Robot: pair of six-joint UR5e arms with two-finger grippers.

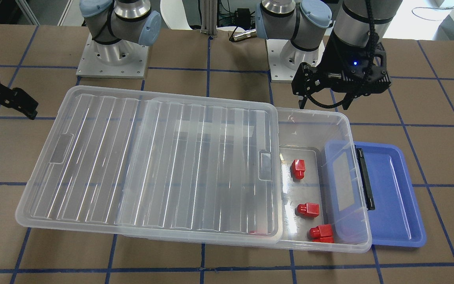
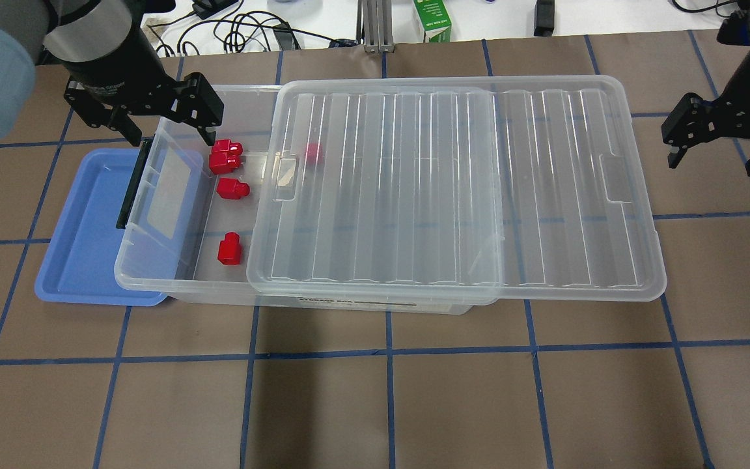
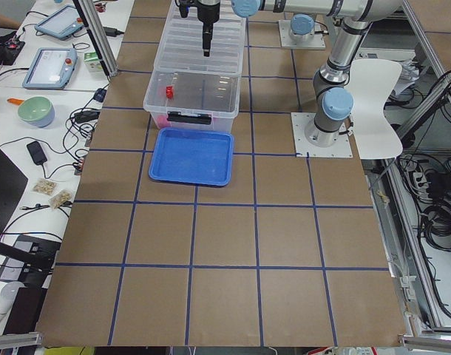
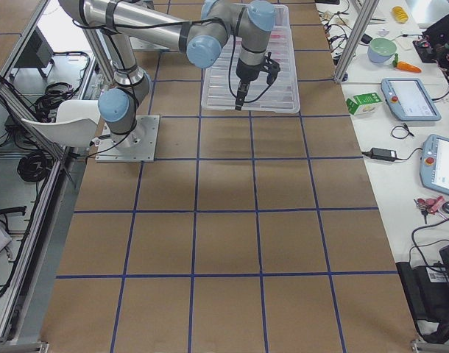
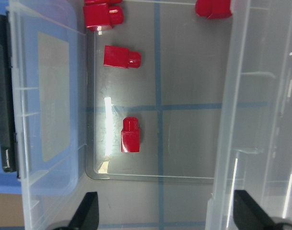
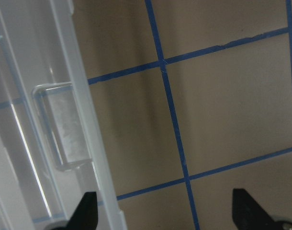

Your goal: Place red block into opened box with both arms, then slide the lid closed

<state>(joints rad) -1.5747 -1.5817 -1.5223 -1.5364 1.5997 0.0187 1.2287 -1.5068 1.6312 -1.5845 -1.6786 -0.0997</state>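
Note:
The clear box (image 2: pixel 153 284) lies across the table, and the ribbed lid (image 2: pixel 453 189) covers all but its left end. Several red blocks lie on the uncovered floor: one (image 2: pixel 229 249) alone, one (image 2: pixel 232 189) mid-way, a pair (image 2: pixel 225 155) by the far wall. Another red block (image 2: pixel 313 152) shows through the lid. My left gripper (image 2: pixel 170 133) hangs open and empty above that far corner; in its wrist view the red blocks (image 5: pixel 130 135) lie below the fingertips (image 5: pixel 86 215). My right gripper (image 2: pixel 717 153) is open and empty, just beyond the lid's right end (image 6: pixel 64 120).
A blue tray (image 2: pixel 82 247) lies under the box's left end, beside its black latch bar (image 2: pixel 131 189). Brown mats with blue tape lines cover the table. Cables and a green carton (image 2: pixel 432 19) sit along the far edge.

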